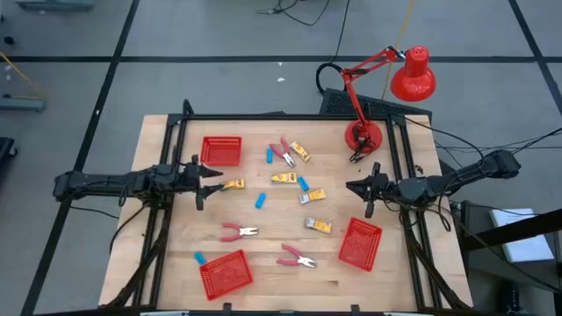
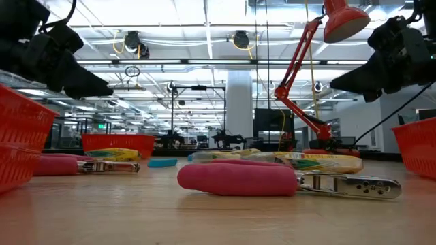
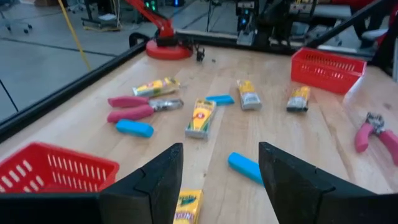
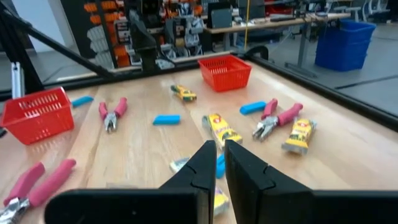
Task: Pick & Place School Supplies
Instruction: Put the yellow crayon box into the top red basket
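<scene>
Since the left gripper [image 1: 209,178] hangs with its fingers part open and nothing between them, the relation that matters is with the crayon box [image 1: 233,184] lying just past its tips. From that box, the left gripper sits immediately toward the table's left edge, while the right gripper [image 1: 356,188] is well apart on the far side, beyond the middle scatter of supplies. The left arm is plainly the nearer one. In the left wrist view the box [image 3: 187,207] shows low between the two fingers [image 3: 151,180], its long axis running roughly along the gripper's reach rather than across it, so I judge no wrist turn is needed to close over its narrow sides. A red basket [image 1: 221,150] stands just beyond the box, toward the far edge. The right gripper waits with fingers nearly together, holding nothing.
</scene>
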{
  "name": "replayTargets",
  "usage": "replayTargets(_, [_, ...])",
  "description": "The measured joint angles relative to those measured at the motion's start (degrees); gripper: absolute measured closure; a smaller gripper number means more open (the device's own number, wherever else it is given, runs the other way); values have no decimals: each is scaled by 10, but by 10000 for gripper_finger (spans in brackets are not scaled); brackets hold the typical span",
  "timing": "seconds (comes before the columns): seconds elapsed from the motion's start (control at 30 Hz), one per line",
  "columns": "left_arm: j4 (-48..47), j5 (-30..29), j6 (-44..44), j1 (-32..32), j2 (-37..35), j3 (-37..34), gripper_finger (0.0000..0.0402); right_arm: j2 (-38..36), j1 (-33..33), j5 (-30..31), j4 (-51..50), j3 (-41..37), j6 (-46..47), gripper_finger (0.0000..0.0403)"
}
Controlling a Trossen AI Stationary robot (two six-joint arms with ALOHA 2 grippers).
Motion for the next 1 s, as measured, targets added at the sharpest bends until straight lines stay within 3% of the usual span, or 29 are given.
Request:
replayTargets(0.27, [-8,0,2,0,0,0,188,23,0,3,3,0,-32,380])
replayTargets(0.43, [-13,0,15,0,0,0,188,26,0,0,6,0,1,365])
replayTargets(0.53, [-16,0,16,0,0,0,188,40,0,0,6,0,13,326])
replayTargets(0.83, [-16,0,33,0,0,0,188,122,-43,2,48,15,44,147])
replayTargets(1.0, [-6,-5,47,0,0,0,188,219,-84,-4,53,76,1,100])
